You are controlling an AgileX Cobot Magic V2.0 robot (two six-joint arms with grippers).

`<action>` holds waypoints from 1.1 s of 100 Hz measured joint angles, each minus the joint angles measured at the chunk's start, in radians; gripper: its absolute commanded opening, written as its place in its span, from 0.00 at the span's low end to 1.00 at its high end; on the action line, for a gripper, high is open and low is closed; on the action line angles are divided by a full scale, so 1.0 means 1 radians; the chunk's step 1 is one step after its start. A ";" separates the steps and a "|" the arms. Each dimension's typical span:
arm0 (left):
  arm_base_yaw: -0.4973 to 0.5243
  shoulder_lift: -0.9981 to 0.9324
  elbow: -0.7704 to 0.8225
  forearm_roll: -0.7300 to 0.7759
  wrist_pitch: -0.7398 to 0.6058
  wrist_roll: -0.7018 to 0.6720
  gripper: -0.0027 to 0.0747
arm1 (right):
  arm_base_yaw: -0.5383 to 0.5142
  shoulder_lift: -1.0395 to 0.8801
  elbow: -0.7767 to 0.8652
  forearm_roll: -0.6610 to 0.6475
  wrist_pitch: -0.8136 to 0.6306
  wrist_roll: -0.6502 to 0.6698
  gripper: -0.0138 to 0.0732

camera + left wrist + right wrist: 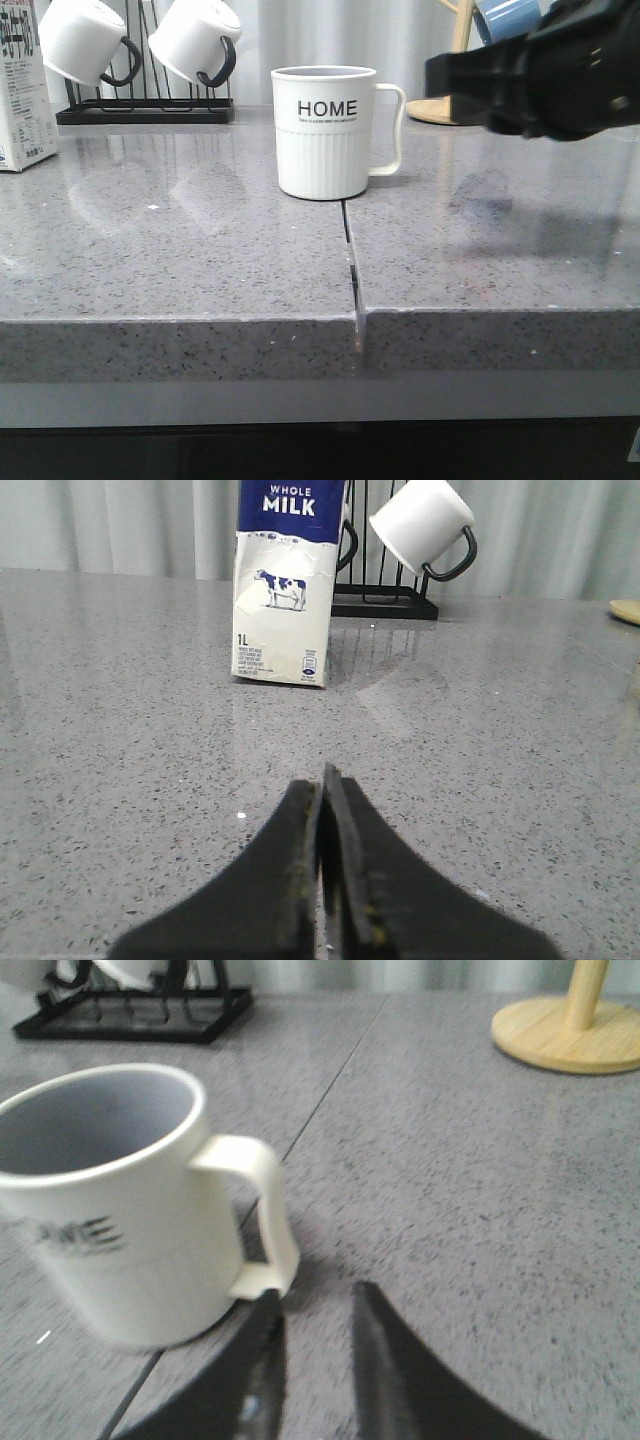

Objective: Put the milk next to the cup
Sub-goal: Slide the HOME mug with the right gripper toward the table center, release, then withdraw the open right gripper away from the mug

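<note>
The tall white milk carton with the dark blue top [285,590] stands upright on the grey speckled stone surface [180,250], at its far left in the front view, well apart from the large off-white ribbed "HOME" mug [325,132] near the middle. Nothing holds it yet.

A full carton of this kind is probably fairly heavy, and its paperboard walls are smooth and give a little under pressure. A hold across the two opposite flat faces, around mid-height or a little lower, looks safest; a grip near the top could tip it, and too hard a squeeze could dent it.

The left pincer [322,810] has its fingers together, low over the surface and pointing at the carton, with bare stone between them. The right pincer [312,1335] has its fingers slightly apart and empty, just beside the mug's handle.

The front view cuts the carton at the frame edge, showing only a side panel. The left wrist view alone shows its cow picture; the black wire rack [385,605] with a small white mug [422,525] is just behind it. The right wrist view shows the mug's empty interior and a round wooden stand base [570,1040].
</note>
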 measured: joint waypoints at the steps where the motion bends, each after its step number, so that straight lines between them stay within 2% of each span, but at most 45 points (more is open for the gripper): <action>1: 0.000 0.000 0.000 0.000 0.000 0.000 0.01 | 0.000 -0.017 0.000 -0.014 0.021 0.000 0.09; 13: 0.000 0.000 0.000 0.000 0.000 0.000 0.01 | 0.000 -0.161 0.009 -0.120 0.186 -0.002 0.09; 22: 0.000 0.000 0.000 0.000 0.000 0.000 0.01 | -0.002 -0.263 0.012 -0.150 0.281 -0.002 0.09; 42: 0.000 0.000 0.000 0.000 0.000 0.000 0.01 | -0.081 -0.488 0.069 -0.159 0.412 0.001 0.09; 78: 0.000 0.000 0.000 0.000 0.000 0.000 0.01 | -0.260 -0.898 0.082 -0.155 0.873 0.003 0.09; 110: 0.000 0.000 0.000 0.000 0.000 0.000 0.01 | -0.344 -1.183 0.082 -0.173 1.076 0.005 0.09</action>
